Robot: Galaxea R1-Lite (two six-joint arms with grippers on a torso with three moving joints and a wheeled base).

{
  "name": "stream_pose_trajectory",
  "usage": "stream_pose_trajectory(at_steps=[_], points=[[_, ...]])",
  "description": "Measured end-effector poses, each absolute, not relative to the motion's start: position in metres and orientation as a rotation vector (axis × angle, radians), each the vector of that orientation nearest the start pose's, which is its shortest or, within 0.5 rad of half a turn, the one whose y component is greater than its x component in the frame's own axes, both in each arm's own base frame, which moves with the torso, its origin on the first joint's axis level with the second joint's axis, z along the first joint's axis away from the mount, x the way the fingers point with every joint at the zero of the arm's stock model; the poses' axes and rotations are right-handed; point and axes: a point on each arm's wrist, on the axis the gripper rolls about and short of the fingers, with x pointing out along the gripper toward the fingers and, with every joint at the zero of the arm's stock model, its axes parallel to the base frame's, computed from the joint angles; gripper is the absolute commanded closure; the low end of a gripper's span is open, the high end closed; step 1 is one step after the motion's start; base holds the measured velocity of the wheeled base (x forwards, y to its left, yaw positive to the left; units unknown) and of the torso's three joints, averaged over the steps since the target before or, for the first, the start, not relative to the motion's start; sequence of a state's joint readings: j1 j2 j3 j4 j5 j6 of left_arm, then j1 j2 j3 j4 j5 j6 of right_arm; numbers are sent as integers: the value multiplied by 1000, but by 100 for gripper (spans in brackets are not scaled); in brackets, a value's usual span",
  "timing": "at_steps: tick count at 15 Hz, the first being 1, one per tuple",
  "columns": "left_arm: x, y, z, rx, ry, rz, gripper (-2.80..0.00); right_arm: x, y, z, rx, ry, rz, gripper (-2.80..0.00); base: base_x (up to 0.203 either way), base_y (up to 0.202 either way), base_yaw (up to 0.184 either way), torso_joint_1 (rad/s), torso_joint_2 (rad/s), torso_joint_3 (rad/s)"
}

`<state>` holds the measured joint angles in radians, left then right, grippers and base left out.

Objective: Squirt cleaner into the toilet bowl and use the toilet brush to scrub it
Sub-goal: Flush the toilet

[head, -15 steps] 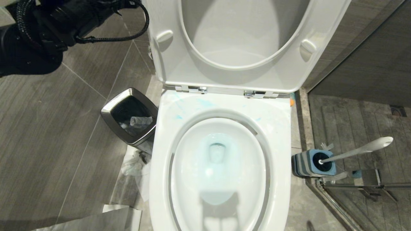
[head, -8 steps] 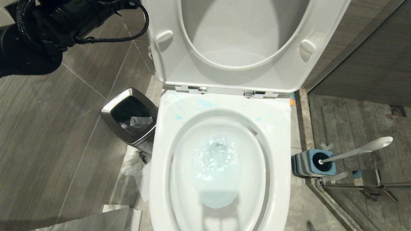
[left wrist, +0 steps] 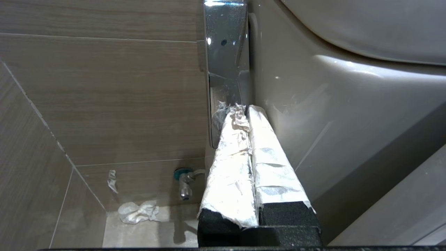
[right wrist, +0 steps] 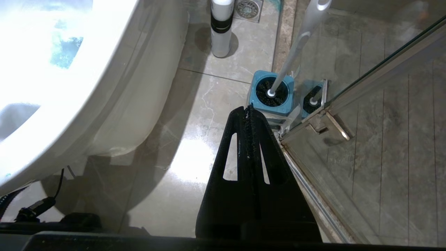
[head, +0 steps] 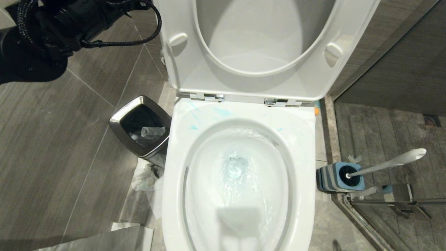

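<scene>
- In the toilet bowl [head: 240, 181], water is swirling, tinted by the cleaner [head: 223, 112], which is also streaking the rear rim.
- On the floor to its right, the toilet brush [head: 386, 164] is standing in its blue holder [head: 334, 177].
- Beside the tank, the left gripper [left wrist: 242, 111] is pressing its closed, paper-wrapped tips against the chrome flush lever [left wrist: 226, 62].
- Low near the holder, the right gripper [right wrist: 248, 111] is hanging closed and empty.
</scene>
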<state>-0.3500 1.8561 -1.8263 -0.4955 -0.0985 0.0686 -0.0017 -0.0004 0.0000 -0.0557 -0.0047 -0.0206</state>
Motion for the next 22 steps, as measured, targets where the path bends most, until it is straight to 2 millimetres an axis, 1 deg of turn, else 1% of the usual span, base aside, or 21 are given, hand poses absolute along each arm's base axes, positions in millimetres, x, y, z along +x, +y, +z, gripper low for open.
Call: stream_pose_trajectory(at_steps=[3,7,10,17,20,22], points=[[326,-121,405,7,-479,-421,0,-23,0,81,-21,-56,-7,0,0,0,0,0,0,0],[317,-118,402,10,-449,-419,0,-23,0,81,-21,-57,-7,0,0,0,0,0,0,0],[303,-114,411,6,-474,-421,0,-23,0,81,-21,-57,-7,0,0,0,0,0,0,0],[255,-95,444,-12,-582,-408,0,-23,0,81,-21,-56,-7,0,0,0,0,0,0,0],[234,-78,447,-102,-572,-425,0,-23,0,81,-21,-56,-7,0,0,0,0,0,0,0],[214,-62,453,-185,-573,-501,0,-23,0,81,-21,-57,-6,0,0,0,0,0,0,0]])
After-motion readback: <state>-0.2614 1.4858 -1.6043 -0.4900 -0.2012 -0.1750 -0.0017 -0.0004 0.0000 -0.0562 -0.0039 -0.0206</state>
